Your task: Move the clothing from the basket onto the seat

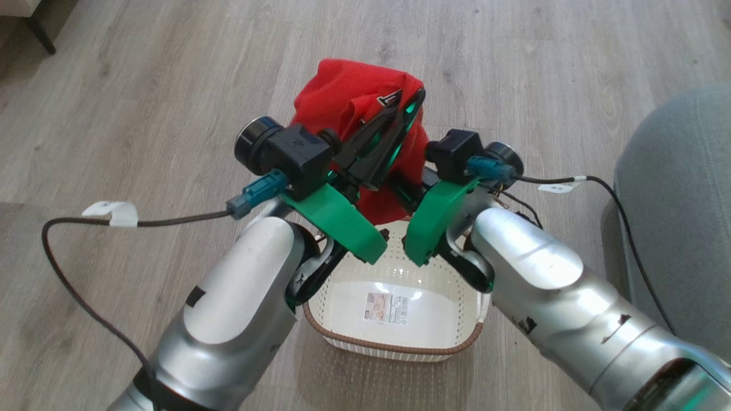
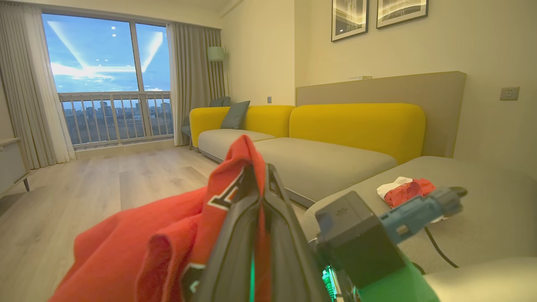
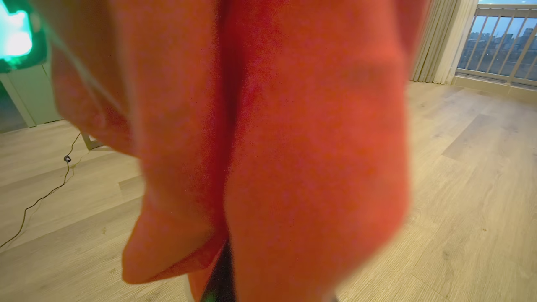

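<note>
Floor [image 2: 84, 197]: pale wood-look planks.
Window [image 2: 107, 75]: full-height, dusk sky, balcony railing [image 2: 117, 113] outside, ceiling lights reflected in glass.
Curtains [image 2: 25, 92]: beige, gathered at both sides.
Walls [image 2: 482, 42]: cream; two framed pictures [image 2: 350, 19] (tops cut off at view edge), socket [image 2: 509, 93] at right.
Sofa [image 2: 356, 126]: yellow backrests, grey-green seat [image 2: 495, 197], grey pillow [image 2: 235, 114] at far end.
Floor lamp [image 2: 216, 53]: in corner, pale green shade.

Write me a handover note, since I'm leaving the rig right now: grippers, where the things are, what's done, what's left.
Left gripper: shut on the clothing, held up above the basket.
Right gripper: its fingers sit in the hanging fabric; grip cannot be told.
Basket: on the floor, visible bottom bare but for a label.
Seat: on the robot's right; a red-and-white bundle lies on it.
Done: clothing lifted out. Left: carry it to the seat, release.
</note>
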{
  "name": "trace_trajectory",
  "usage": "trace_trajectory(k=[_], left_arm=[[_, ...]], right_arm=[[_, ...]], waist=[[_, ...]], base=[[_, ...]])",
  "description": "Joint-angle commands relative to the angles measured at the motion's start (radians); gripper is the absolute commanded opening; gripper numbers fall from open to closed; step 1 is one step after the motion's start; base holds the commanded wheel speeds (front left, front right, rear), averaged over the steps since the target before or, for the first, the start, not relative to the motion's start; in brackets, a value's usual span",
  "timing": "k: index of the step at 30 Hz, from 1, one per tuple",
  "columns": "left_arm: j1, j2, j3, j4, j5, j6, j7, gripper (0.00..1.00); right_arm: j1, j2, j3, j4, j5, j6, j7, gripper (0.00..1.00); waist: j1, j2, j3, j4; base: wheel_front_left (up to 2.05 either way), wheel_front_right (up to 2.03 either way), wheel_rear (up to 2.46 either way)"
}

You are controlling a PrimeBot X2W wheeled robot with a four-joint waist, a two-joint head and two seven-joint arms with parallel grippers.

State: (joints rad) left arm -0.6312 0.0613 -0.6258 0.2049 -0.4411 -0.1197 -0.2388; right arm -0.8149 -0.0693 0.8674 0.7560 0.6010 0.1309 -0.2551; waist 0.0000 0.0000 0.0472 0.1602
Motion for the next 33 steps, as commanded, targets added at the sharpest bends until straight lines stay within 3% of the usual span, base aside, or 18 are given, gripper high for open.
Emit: trace_trajectory(k=[1, 6, 7, 8, 9, 10, 21, 33], left_arm=[[-0.028, 0.008, 0.036, -0.025, -0.004, 0.002, -0.008, 0.0], [-0.016, 0.016, 0.039, -0.004, -0.006, 0.006, -0.012, 0.0], [-0.013, 0.017, 0.038, 0.003, -0.006, 0.006, -0.012, 0.15], [-0.009, 0.019, 0.038, 0.01, -0.007, 0.006, -0.013, 0.39], [-0.006, 0.022, 0.038, 0.018, -0.009, 0.006, -0.013, 0.81], [-0.002, 0.024, 0.037, 0.026, -0.01, 0.006, -0.014, 1.0], [0.029, 0.06, 0.034, 0.109, -0.006, -0.003, -0.022, 1.0], [0.067, 0.078, 0.03, 0.125, 0.025, -0.01, -0.023, 1.0]], right_arm=[[-0.027, 0.019, -0.019, -0.019, 0.006, 0.0, -0.007, 0.0], [-0.002, 0.016, -0.087, -0.038, -0.005, 0.0, -0.007, 0.0], [0.006, 0.013, -0.102, -0.046, -0.008, 0.0, -0.007, 0.0], [0.016, 0.01, -0.12, -0.055, -0.01, 0.0, -0.007, 0.0], [0.025, 0.004, -0.139, -0.065, -0.013, 0.0, -0.007, 0.0], [0.034, -0.004, -0.16, -0.076, -0.017, 0.0, -0.007, 0.0], [0.14, -0.086, -0.366, -0.178, -0.06, 0.0, -0.007, 0.0], [0.234, -0.092, -0.463, -0.245, -0.102, 0.0, -0.007, 0.0]], waist=[[0.0, 0.0, 0.0, -0.002], [0.0, 0.0, -0.001, -0.025], [0.0, 0.0, -0.002, -0.031], [0.0, 0.0, -0.002, -0.039], [0.0, 0.0, -0.001, -0.048], [0.0, 0.0, 0.0, -0.057], [0.0, 0.0, 0.028, -0.22], [0.0, 0.0, 0.041, -0.461]], base=[[0.0, 0.0, 0.0], [0.0, 0.0, 0.0], [0.0, 0.0, 0.0], [0.0, 0.0, 0.0], [0.0, 0.0, 0.0], [0.0, 0.0, 0.0], [0.0, 0.0, 0.0], [0.0, 0.0, 0.0]])
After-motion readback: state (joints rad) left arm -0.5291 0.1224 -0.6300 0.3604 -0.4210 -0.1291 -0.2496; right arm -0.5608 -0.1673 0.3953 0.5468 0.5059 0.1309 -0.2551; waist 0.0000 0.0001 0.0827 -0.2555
